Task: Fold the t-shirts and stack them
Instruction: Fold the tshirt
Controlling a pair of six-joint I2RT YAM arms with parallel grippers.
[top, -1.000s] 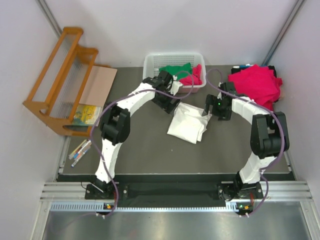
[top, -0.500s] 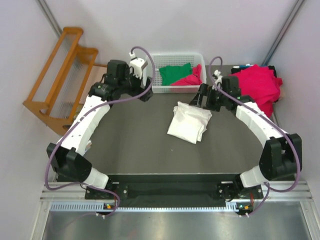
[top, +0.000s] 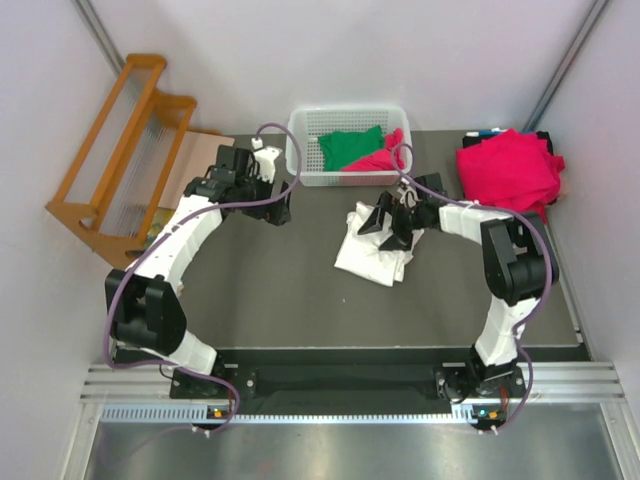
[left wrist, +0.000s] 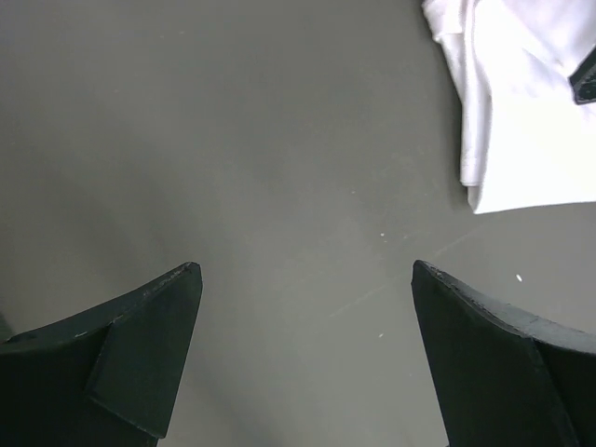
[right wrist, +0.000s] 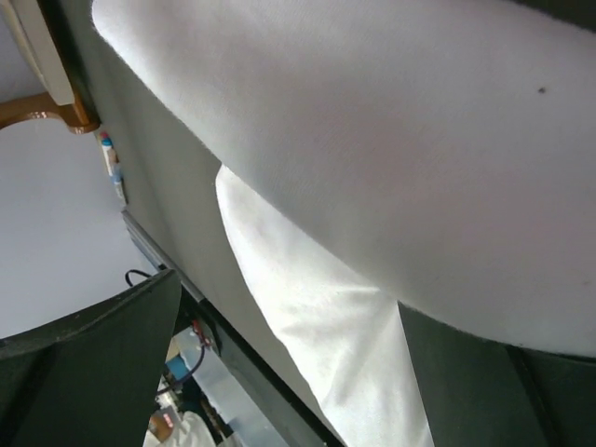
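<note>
Since half a second ago, your left gripper (top: 272,205) has drawn back from the left wall of the basket (top: 345,110). It now hangs over bare table (top: 270,280), its jaws spread as wide as they go and nothing between them. In the left wrist view the white t-shirt (left wrist: 531,121) lies off to its upper right, well apart from the fingers (left wrist: 140,354).

Your right gripper (top: 385,225) has slid left from beside the shirt's far right corner and now sits over the middle of the white t-shirt (top: 375,255). Its jaws are also fully spread, and white cloth fills the right wrist view between them, though nothing is pinched. The shirt itself lies loosely folded mid-table, much as it lay before.

The white lattice basket at the far edge holds a green t-shirt (top: 350,148) and, to its right, a crimson t-shirt (top: 382,158) lapping up the right wall. More crimson shirts (top: 505,168) lie piled on the table's far right corner, outside the basket.
</note>
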